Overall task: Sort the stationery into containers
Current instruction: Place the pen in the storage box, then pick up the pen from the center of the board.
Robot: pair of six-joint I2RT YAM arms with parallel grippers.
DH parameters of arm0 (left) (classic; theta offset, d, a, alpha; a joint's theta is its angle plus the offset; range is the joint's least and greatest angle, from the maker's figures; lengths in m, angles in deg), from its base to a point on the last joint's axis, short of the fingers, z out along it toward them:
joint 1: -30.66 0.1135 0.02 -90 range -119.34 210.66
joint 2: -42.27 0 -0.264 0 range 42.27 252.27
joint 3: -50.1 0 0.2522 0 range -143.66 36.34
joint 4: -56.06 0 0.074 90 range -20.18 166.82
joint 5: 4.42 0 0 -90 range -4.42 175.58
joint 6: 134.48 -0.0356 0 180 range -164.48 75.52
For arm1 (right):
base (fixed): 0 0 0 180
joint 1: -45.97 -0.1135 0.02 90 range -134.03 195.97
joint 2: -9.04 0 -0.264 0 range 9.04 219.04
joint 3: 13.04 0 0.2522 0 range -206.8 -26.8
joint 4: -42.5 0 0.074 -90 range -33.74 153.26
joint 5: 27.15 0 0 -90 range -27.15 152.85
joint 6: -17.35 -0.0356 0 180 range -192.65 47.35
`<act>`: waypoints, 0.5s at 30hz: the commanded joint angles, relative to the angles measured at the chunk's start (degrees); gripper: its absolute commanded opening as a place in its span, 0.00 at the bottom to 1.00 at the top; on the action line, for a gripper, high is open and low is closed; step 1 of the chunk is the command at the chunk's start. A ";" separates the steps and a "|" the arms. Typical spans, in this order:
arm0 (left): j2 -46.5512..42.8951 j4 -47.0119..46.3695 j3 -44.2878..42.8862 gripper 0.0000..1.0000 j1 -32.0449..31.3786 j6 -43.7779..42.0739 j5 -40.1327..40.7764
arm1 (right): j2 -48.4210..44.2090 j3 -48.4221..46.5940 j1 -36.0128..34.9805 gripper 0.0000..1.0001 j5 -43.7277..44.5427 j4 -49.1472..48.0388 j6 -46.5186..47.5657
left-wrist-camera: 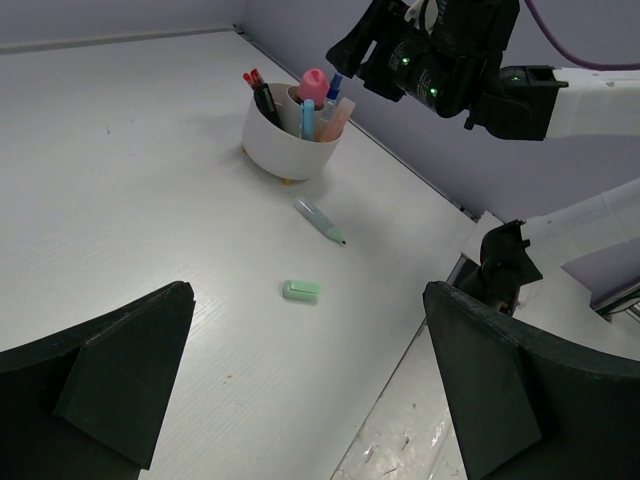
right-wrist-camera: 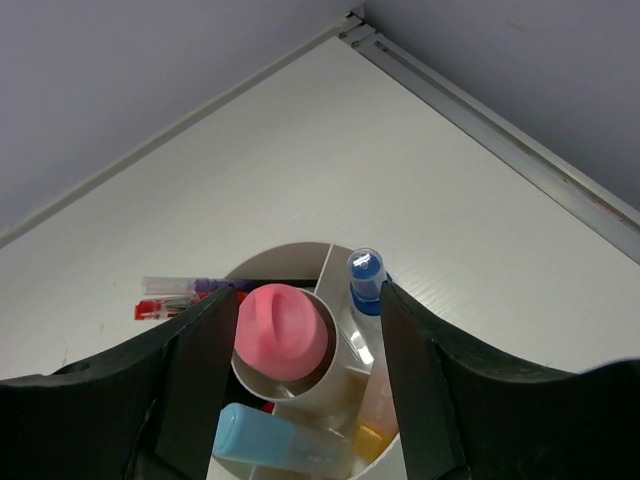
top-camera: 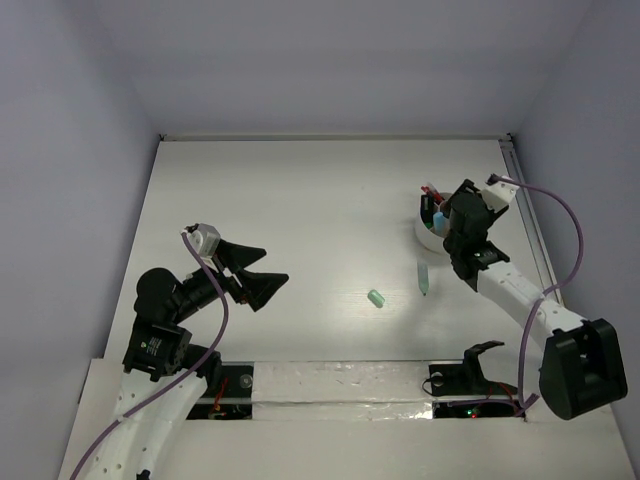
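The round white cup stands at the right of the table. In the right wrist view the cup holds a pink-capped bottle, a blue-capped marker, a light blue marker and red pens. My right gripper hovers over the cup, open, its fingers on either side of the pink cap. A thin green-tipped pen and a mint eraser lie on the table in front of the cup. My left gripper is open and empty, well left of the eraser.
The left wrist view shows the cup, the pen and my right gripper above them. A metal rail runs along the table's right edge. Taped strips line the near edge by the arm bases.
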 commanded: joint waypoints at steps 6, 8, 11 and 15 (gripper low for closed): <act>-0.03 -2.52 0.47 0.99 0.05 -0.31 -0.97 | -12.26 1.05 0.16 0.52 -12.59 12.88 -4.58; 0.14 -2.52 0.47 0.99 0.05 -0.22 -0.97 | -15.88 2.63 0.16 0.23 -18.74 15.45 -7.47; -0.03 -2.52 0.47 0.99 0.05 -0.22 -1.06 | -22.73 7.73 0.16 0.06 -25.27 19.94 -9.68; -0.21 -2.52 0.56 0.99 0.05 -0.22 -1.06 | -26.79 12.39 0.16 0.07 -35.11 24.42 -11.27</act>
